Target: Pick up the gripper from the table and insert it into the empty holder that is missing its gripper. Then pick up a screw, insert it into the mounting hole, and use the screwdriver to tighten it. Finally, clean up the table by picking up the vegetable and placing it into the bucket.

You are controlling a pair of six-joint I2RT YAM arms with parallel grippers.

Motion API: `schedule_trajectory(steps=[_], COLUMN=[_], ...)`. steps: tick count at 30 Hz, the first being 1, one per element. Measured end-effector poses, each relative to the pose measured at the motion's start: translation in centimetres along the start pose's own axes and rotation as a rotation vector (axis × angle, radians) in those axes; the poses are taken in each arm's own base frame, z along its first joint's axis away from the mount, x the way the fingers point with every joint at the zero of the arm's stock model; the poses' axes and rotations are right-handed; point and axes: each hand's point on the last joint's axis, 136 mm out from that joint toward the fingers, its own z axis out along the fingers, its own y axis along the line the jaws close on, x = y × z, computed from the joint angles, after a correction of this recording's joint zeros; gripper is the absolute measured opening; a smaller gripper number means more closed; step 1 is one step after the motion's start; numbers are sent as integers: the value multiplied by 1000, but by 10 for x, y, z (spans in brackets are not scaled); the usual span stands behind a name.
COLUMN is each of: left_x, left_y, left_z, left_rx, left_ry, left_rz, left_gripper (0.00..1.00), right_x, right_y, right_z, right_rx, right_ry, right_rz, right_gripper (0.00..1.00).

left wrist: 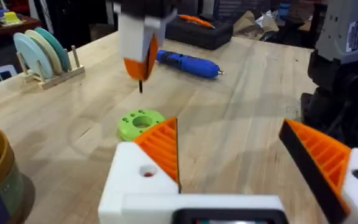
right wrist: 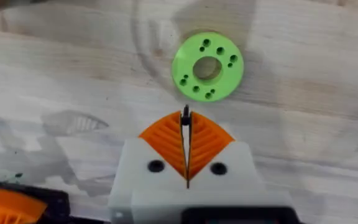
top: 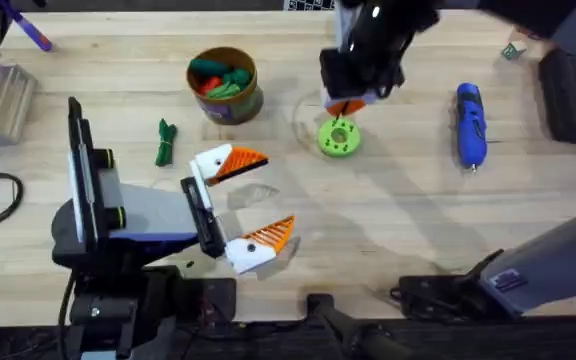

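Even, bright light falls from above onto the pale wood table [top: 398, 215], with no hard glare. Shadows are soft and faint: a grey smear spreads toward the table's near right corner in the overhead view, and a dim double shadow lies on the wood in the right wrist view. The right arm [top: 373, 40], risen close under the overhead camera, shows dark and blurred. In the left wrist view the near white and orange fingers [left wrist: 160, 149] are soft, the room behind dim; the green disc [right wrist: 207, 66] stays fairly sharp
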Motion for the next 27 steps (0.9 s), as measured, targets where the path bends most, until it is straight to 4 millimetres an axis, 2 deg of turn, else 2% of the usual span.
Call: schedule_trajectory(steps=[8, 13, 20, 27], left_x=[0, 0, 0, 0], left_y=[0, 0, 0, 0], left_z=[0, 0, 0, 0], left_rx=[0, 0, 0, 0], left_ry=[0, 0, 0, 0], left_rz=[0, 0, 0, 0], left_gripper=[985, 985, 985, 986], right_x=[-22, -18, -5, 19], right_y=[9, 14, 29, 68], right_z=[-78, -113, -142, -162], right_rx=[-47, -59, -69, -94], right_ry=[-124, -171, -214, -264], right_rz=[-156, -285, -491, -772], right_gripper=[7, 7, 7, 7])
